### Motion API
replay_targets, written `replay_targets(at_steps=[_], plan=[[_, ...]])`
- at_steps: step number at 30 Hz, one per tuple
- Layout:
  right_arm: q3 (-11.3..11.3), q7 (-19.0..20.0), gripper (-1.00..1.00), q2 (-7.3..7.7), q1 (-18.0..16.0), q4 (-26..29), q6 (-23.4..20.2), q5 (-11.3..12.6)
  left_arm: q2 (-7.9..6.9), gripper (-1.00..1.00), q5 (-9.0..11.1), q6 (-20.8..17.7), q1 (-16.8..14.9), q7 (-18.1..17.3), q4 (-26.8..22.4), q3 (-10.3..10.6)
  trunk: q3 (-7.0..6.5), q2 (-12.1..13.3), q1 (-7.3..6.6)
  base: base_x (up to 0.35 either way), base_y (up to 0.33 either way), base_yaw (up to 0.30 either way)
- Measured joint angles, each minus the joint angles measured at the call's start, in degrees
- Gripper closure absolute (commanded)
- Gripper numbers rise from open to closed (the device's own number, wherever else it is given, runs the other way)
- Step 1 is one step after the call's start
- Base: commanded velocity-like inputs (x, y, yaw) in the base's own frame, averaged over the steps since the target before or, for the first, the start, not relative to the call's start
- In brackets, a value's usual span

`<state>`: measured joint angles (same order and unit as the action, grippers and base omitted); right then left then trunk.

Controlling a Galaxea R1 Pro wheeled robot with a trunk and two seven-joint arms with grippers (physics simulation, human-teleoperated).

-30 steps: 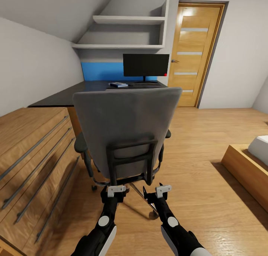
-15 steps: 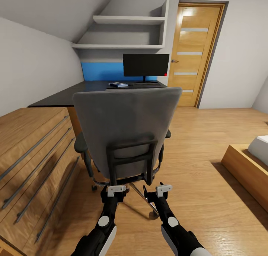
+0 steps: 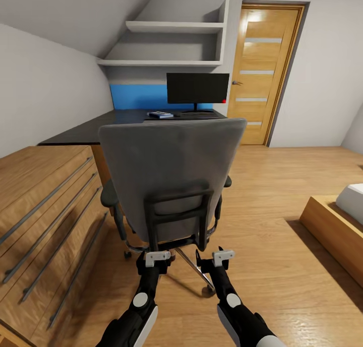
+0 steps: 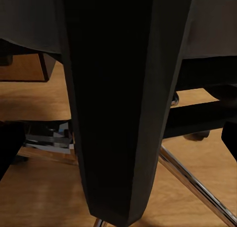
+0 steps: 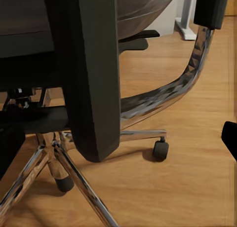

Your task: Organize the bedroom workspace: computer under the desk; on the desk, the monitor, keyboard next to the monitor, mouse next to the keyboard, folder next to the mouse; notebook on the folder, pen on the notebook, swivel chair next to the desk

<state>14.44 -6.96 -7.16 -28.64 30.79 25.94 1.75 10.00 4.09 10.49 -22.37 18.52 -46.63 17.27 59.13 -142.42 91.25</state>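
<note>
Swivel chair (image 3: 171, 178): stood with its grey back toward the robot, in front of the black bench (image 3: 101, 125). Monitor (image 3: 197, 88), a blue folder (image 3: 161, 115) and the keyboard (image 3: 197, 113) sat on the bench. Left end effector (image 3: 158, 257) and right end effector (image 3: 222, 256): low behind the chair; opening could not be told. Wooden chest of drawers (image 3: 45, 206): at left.

The swivel chair (image 3: 171, 181) stands right before me, its tall back blocking my reach to the worktop (image 3: 101, 125). A wooden chest of drawers (image 3: 45, 211) walls my left; open floor (image 3: 282, 196) lies right.
</note>
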Motion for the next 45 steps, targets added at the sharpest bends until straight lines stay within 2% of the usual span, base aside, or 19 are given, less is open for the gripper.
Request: replay_targets(at_steps=[13, 36, 40, 45], plan=[[0.0, -4.0, -1.0, -0.84, -0.4, 0.3, -0.3, -0.1, 0.0, -1.0, 0.0, 0.0, 0.0, 0.0, 0.0, 0.0, 0.0, 0.0, 0.0, 0.0, 0.0, 0.0], [-0.2, -4.8, -1.0, -0.91, -0.7, 0.3, -0.1, 0.1, 0.0, -1.0, 0.1, 0.0, 0.0, -0.1, 0.0, 0.0, 0.0, 0.0, 0.0, 0.04, 0.0, 0.0], [-0.2, -6.8, -1.0, -1.02, -2.4, 0.9, -0.1, 0.1, 0.0, -1.0, 0.1, 0.0, 0.0, 0.0, 0.0, 0.0, 0.0, 0.0, 0.0, 0.007, 0.0, 0.0], [-0.3, -7.5, -1.0, -0.97, -3.4, 1.0, 0.0, 0.3, 0.0, -1.0, 0.0, 0.0, 0.0, -0.1, 0.0, 0.0, 0.0, 0.0, -0.02, 0.141, 0.0, 0.0]])
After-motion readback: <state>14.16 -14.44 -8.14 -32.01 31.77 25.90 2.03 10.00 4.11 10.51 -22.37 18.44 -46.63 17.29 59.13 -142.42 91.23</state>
